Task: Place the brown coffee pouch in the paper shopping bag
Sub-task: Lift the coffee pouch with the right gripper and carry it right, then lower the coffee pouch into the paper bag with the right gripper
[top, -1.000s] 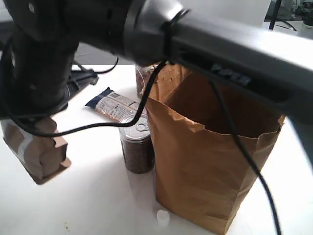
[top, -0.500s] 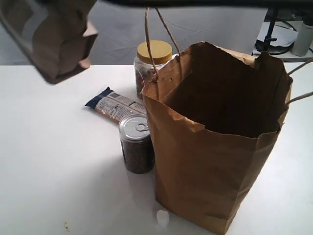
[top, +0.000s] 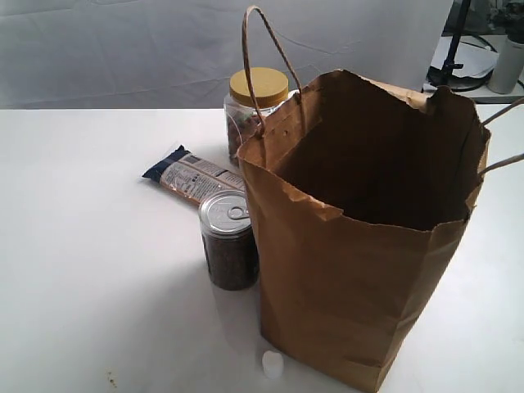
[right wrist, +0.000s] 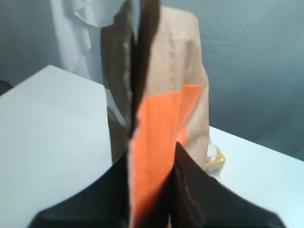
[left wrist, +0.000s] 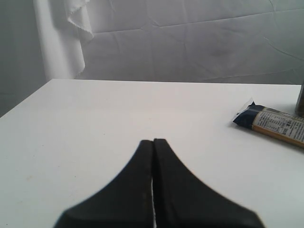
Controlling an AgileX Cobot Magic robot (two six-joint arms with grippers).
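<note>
Item, brown coffee pouch (right wrist: 161,109): clamped in my right gripper (right wrist: 152,159), out of the exterior view; left gripper (left wrist: 153,142) closed, empty; I'd centre it over the paper shopping bag (top: 352,278) mouth, clear of the handles (top: 266,57), before releasing.
</note>
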